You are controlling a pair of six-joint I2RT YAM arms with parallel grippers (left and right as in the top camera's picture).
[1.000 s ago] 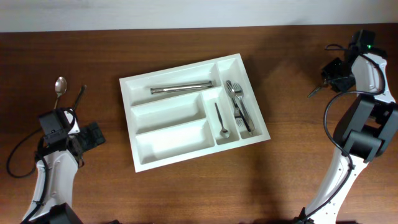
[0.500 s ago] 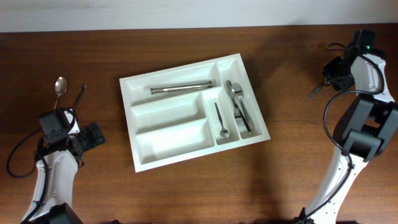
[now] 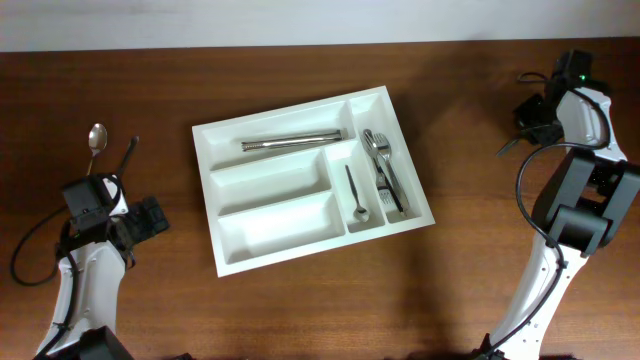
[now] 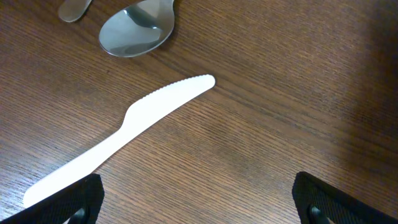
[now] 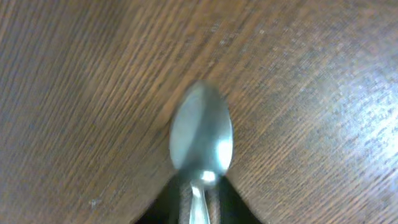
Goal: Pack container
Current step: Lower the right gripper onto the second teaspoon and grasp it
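The right gripper point(image 5: 199, 202) is pinching a spoon point(image 5: 200, 134) (near its bowl); the left gripper point(image 4: 199, 202) is hanging over a knife point(image 4: 124, 124), fingers apart.

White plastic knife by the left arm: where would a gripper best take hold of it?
Probably on the handle's straight stretch, coming down from above: the white plastic knife lies flat on the table, so the grip must close across its narrow edges.
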